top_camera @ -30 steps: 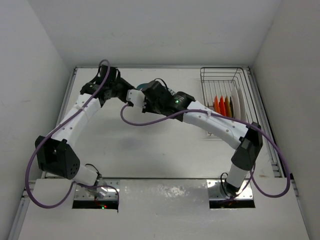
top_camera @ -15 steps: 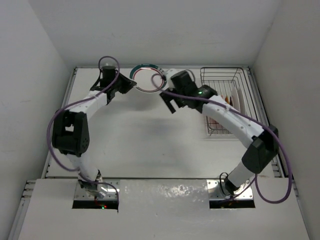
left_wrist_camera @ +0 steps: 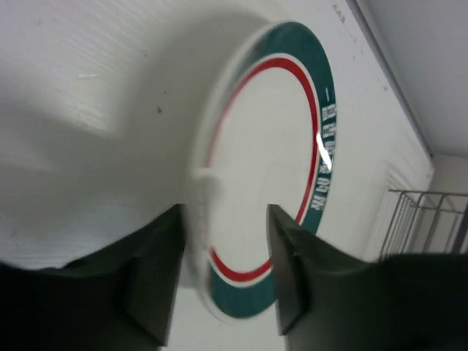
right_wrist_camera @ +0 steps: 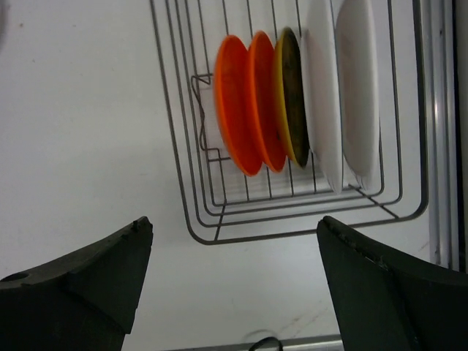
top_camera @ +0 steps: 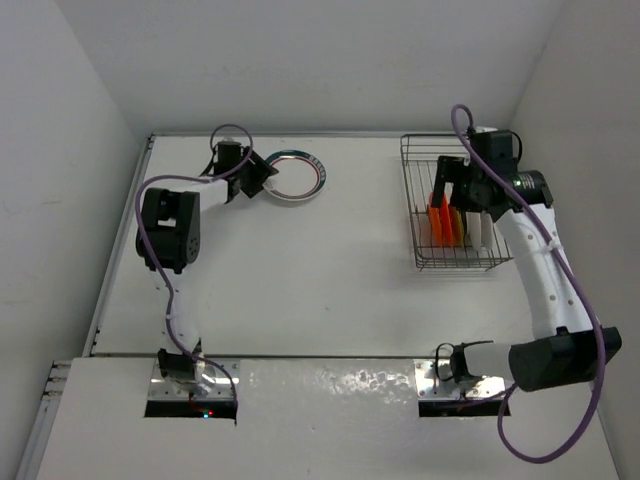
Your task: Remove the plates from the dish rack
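The teal-rimmed white plate, with a red inner ring, lies on the table at the back left. My left gripper is open, and the plate's near rim sits between its spread fingers. At the back right stands the dish rack, holding on edge two orange-red plates, an amber one and two white ones. My right gripper hovers over the rack, open wide and holding nothing.
White walls close in on the table on three sides. A metal rail runs along the table's right edge just beyond the rack. The bare white tabletop stretches between the two arms.
The teal-rimmed plate went from between both grippers down onto the table at the back left, and my left gripper opened. My right arm swung right to above the rack.
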### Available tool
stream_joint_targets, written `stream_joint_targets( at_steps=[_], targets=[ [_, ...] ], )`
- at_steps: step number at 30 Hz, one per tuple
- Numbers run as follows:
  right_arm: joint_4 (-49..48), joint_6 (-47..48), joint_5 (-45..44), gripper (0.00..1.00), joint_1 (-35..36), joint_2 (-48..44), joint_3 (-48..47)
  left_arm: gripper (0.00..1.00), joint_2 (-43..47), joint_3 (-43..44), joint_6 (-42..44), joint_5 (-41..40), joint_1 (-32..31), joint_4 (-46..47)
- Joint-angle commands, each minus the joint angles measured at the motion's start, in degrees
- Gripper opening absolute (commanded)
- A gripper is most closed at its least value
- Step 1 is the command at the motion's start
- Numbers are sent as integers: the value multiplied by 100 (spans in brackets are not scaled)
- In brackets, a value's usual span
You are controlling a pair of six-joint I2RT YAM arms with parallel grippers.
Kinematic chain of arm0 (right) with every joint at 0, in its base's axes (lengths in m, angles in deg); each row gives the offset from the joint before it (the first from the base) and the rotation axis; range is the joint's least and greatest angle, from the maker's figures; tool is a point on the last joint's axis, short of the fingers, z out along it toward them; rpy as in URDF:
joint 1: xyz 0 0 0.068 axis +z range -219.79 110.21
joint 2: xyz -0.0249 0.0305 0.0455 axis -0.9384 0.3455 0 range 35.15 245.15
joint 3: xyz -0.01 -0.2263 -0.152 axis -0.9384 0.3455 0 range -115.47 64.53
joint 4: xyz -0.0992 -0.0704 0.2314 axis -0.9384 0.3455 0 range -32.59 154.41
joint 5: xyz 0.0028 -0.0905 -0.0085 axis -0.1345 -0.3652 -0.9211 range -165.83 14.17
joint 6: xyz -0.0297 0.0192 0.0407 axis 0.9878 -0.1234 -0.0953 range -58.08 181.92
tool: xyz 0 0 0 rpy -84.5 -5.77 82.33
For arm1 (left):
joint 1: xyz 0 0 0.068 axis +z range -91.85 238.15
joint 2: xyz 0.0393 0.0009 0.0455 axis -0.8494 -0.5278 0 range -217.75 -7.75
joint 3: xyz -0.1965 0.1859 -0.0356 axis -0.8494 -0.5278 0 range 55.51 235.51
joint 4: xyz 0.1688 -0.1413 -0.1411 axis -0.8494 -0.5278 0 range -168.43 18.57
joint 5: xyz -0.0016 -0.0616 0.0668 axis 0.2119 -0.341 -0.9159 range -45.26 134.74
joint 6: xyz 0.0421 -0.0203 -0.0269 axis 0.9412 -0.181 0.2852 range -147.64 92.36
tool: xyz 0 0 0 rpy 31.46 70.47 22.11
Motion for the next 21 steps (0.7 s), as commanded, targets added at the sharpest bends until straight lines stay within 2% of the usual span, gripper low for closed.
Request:
stream_joint_targets(
  at_steps=[1, 2, 3, 4, 6, 7, 9, 10, 13, 15, 21],
  targets=[
    [356, -12, 430, 90, -518, 233, -281, 60, 282, 111, 59, -245, 13, -129],
    [374, 58, 658, 83, -658, 286, -333, 70, 466, -90, 76, -350, 4, -227],
    [444, 102, 695, 79, -851, 347, -482, 90, 581, -170, 85, -482, 4, -332],
    [479, 164, 695, 76, -888, 478, -553, 99, 695, -301, 85, -770, -4, -881],
    [541, 374, 756, 70, -1125, 611, -720, 100, 1029, -373, 94, -1053, -4, -1403],
    [567, 454, 783, 69, -1169, 751, -782, 100, 1117, -329, 77, -1437, -4, -2067],
    [593, 647, 809, 66, -1274, 892, -896, 100, 1232, -137, 199, -1677, -13, -2799],
    [576, 761, 827, 65, -1301, 1006, -914, 100, 1302, 21, 260, -1940, -39, -3421],
    [418, 876, 836, 64, -1389, 1182, -888, 100, 1573, 154, 507, -2362, -197, -4250],
    [261, 981, 879, 61, -1424, 1262, -844, 100, 1794, 102, 673, -2548, -303, -4542],
    [-83, 1263, 652, 56, -1477, 1587, -826, 100, 2909, -311, 1086, -2452, -470, -4736]
  ],
)
